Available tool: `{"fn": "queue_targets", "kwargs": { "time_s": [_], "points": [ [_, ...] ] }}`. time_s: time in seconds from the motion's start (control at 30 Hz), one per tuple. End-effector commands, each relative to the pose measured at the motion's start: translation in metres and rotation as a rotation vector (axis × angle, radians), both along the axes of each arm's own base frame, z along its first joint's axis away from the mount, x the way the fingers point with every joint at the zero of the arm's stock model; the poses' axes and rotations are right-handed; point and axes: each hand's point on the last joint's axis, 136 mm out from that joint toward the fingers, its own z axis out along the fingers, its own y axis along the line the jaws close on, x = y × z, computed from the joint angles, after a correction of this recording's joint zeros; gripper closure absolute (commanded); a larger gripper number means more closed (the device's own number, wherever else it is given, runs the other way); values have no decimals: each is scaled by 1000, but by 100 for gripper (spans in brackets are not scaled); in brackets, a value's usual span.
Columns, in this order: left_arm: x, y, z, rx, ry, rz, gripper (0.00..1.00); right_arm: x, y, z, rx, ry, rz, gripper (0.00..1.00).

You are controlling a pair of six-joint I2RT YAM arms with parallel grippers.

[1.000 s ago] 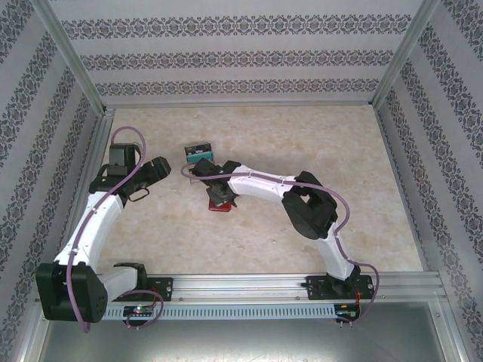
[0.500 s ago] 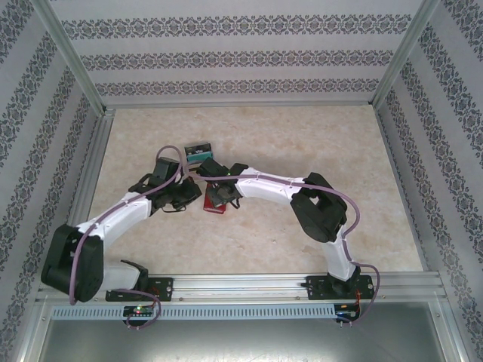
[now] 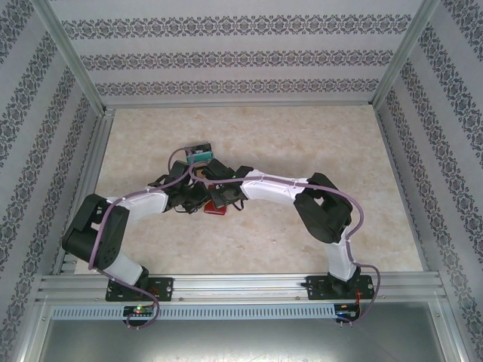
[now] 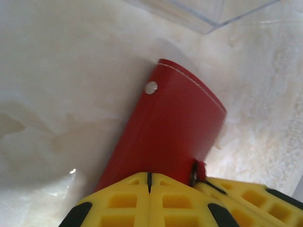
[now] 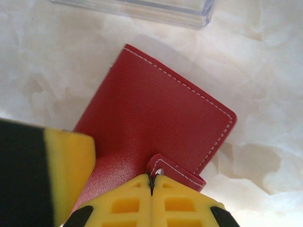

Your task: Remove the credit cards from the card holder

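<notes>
The red card holder (image 3: 218, 210) lies folded shut on the marble tabletop, between both arms. In the left wrist view the card holder (image 4: 173, 127) shows a silver snap stud, and my left gripper (image 4: 149, 175) is shut with its tips against the holder's near edge and nothing between them. In the right wrist view my right gripper (image 5: 151, 179) is shut on the end of the little closing tab (image 5: 182, 171) of the card holder (image 5: 151, 109). The left gripper's finger (image 5: 66, 170) stands close beside it. The credit cards are hidden.
A clear plastic box (image 3: 198, 153) holding teal and dark things sits just beyond the holder, its wall (image 5: 142, 9) close to the holder's far edge. Patterned walls and metal posts (image 3: 72, 60) enclose the table.
My left arm has swung in from the left side to the card holder and its gripper has shut. My right gripper has stayed on the holder.
</notes>
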Motion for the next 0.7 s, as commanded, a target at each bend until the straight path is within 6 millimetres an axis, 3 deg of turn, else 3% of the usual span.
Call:
{"fn": "queue_targets", "kwargs": {
  "time_s": [0.0,0.2,0.43,0.57,0.67],
  "points": [
    [-6,0,-15,25,39,15,100,7,2,23,93,-27,-34,100],
    [-19,10,-42,93,142,29,100,9,-3,34,167,-32,-63,100],
    [-24,18,-48,135,163,41,100,13,-23,53,224,-57,-124,100],
    [-14,15,-27,128,104,24,99,12,-25,59,239,-48,-116,100],
    [-2,24,11,175,22,25,75,11,-21,65,259,-46,-104,100]
  ]
}}
